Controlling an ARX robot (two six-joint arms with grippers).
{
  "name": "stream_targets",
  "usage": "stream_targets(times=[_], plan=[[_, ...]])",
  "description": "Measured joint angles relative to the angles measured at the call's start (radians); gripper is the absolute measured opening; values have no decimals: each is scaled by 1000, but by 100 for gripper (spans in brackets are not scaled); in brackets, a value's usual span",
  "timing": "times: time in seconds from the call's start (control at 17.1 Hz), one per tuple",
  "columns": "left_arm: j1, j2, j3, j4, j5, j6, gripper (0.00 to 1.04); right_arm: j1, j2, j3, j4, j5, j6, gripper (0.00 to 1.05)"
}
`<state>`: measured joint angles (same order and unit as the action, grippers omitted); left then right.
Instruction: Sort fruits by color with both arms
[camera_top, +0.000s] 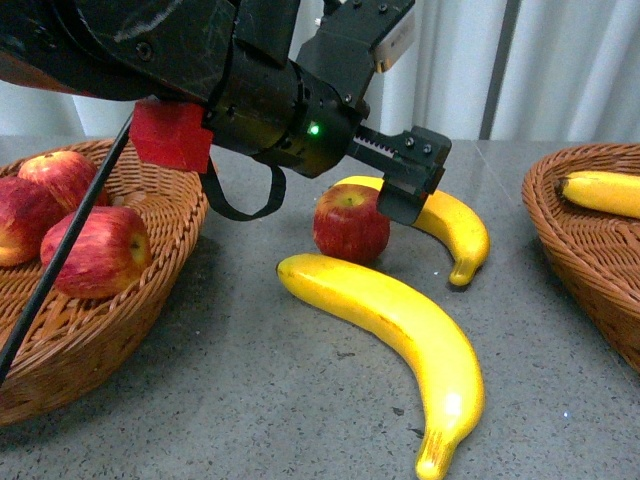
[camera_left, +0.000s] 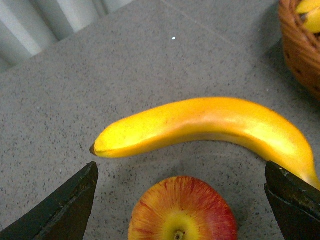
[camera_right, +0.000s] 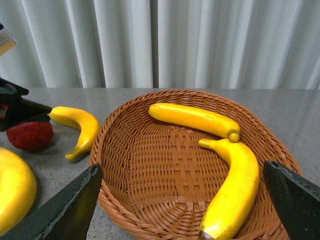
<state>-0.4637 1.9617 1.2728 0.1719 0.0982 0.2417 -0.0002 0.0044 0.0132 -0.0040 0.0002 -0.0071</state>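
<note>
My left gripper (camera_top: 405, 185) is open just above a red apple (camera_top: 351, 223) standing on the grey table; in the left wrist view the apple (camera_left: 182, 210) lies between the open jaws. A small banana (camera_top: 455, 225) curves behind the apple and shows in the left wrist view (camera_left: 210, 125). A large banana (camera_top: 400, 330) lies in front. Three red apples (camera_top: 95, 250) sit in the left wicker basket (camera_top: 150, 300). My right gripper (camera_right: 182, 210) is open over the right wicker basket (camera_right: 125, 165), which holds two bananas (camera_right: 232, 185). The right arm is out of the front view.
The right basket's rim (camera_top: 570, 240) with one banana (camera_top: 600, 192) shows at the front view's right edge. A red block (camera_top: 172, 135) and a black cable (camera_top: 60, 260) hang from the left arm over the left basket. Pale curtains stand behind the table.
</note>
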Motion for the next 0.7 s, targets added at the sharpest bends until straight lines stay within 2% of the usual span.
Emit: stream_targets(times=[0.53, 0.7], plan=[[2, 95, 39, -84, -3, -24, 98, 0, 0, 0, 0, 0, 0, 98], [6, 97, 40, -82, 12, -32, 71, 0, 0, 0, 0, 0, 0, 98]])
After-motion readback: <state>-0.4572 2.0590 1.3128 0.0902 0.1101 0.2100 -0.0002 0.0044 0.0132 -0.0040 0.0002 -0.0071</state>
